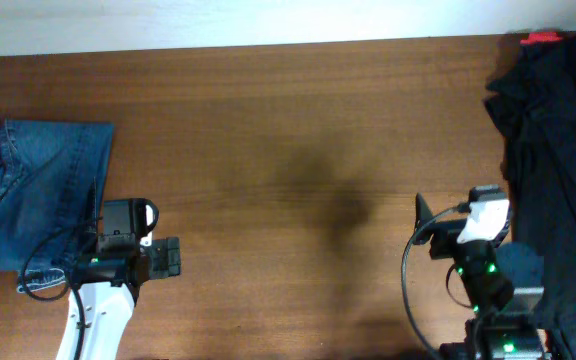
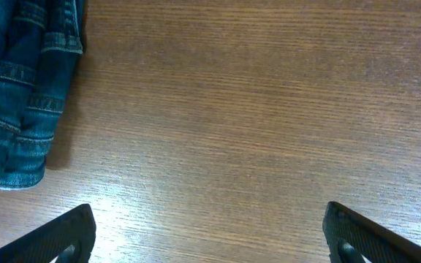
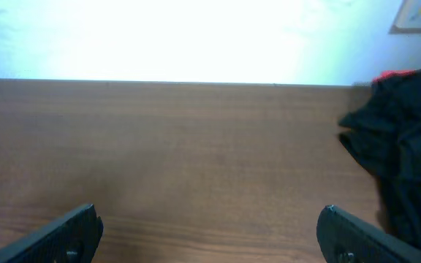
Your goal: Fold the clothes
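Overhead, the jeans [image 1: 38, 195] lie folded in layers at the counter's [image 1: 298, 150] left end, just beside my left tool [image 1: 166, 258]. It and my right tool [image 3: 209, 237] both gape wide, holding nothing. I judge this fold done; the next move calls for the right tool to reach the dark heap [image 1: 558, 150]. No containers show.

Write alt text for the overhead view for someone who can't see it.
Blue denim jeans lie folded at the left edge of a brown wooden table, and a heap of black fabric covers the right edge. Between them, the left gripper and right gripper sit open and empty near the bottom of the frame.
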`<action>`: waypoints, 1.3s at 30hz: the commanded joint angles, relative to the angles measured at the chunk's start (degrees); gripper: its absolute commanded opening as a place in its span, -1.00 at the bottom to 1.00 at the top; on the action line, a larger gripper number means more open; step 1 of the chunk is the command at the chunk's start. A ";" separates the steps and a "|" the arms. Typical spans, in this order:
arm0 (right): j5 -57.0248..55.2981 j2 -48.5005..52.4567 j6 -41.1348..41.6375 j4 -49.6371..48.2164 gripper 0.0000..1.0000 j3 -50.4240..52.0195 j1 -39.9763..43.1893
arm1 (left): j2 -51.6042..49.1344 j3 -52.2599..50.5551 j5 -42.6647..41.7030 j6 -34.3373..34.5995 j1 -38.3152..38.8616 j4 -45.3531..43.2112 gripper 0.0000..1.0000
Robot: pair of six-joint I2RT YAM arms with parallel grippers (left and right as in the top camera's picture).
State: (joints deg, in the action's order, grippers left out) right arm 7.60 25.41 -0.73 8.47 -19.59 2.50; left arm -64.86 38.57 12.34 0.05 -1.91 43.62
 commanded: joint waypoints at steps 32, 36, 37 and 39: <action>-3.74 -25.16 -6.10 -4.35 0.97 19.28 -0.35 | -0.13 -0.22 0.55 0.35 -0.13 -0.09 0.98; -3.74 -25.16 -6.10 -4.35 0.97 19.28 -0.35 | -0.13 -0.22 0.55 0.35 -0.13 -0.11 0.98; -3.74 -25.16 -6.10 -4.35 0.97 19.28 -0.35 | -0.13 -0.22 0.55 0.35 -0.13 -0.11 0.98; -3.74 -25.16 -6.10 -4.35 0.97 19.28 -0.35 | -0.13 -0.22 0.55 0.35 -0.13 -0.11 0.99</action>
State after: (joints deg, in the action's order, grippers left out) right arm 4.75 0.80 -6.48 3.73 -0.58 2.52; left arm -64.99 38.57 12.49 0.05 -1.91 43.62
